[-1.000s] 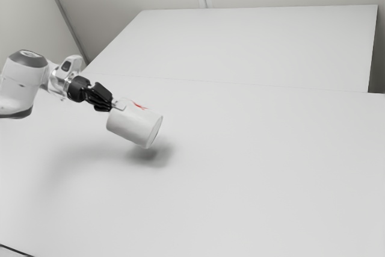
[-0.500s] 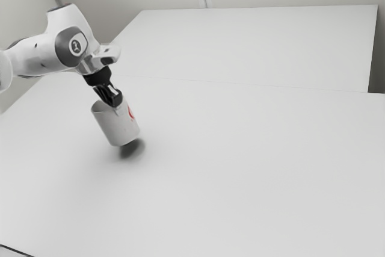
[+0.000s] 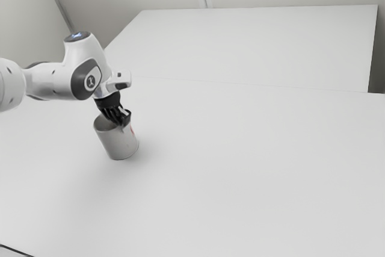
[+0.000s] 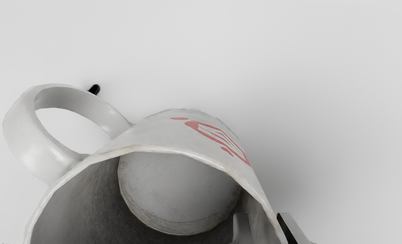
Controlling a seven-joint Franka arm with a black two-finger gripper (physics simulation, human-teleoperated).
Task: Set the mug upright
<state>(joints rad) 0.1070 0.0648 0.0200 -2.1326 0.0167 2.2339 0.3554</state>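
Observation:
The white mug (image 3: 117, 139) with a red print stands on the table in the exterior view, its mouth up. My gripper (image 3: 120, 121) reaches down at the mug's rim. In the wrist view the mug (image 4: 187, 134) shows its mouth, inner bottom and handle. There the gripper (image 4: 264, 217) is open astride the wall, one finger inside the mug and the other outside. The gap between them is wider than the wall. The handle juts out on a side of the mug away from the fingers.
The white table (image 3: 240, 179) spreads around the mug, with a second white surface (image 3: 258, 46) behind it. A dark cable (image 3: 15, 250) lies at the exterior view's lower left. In the wrist view a small black tip (image 4: 94, 89) shows beyond the handle.
The mug has gone from tilted in the air to standing on the table. My hand has swung to point down and come lower with it, and the fingers have parted from the wall.

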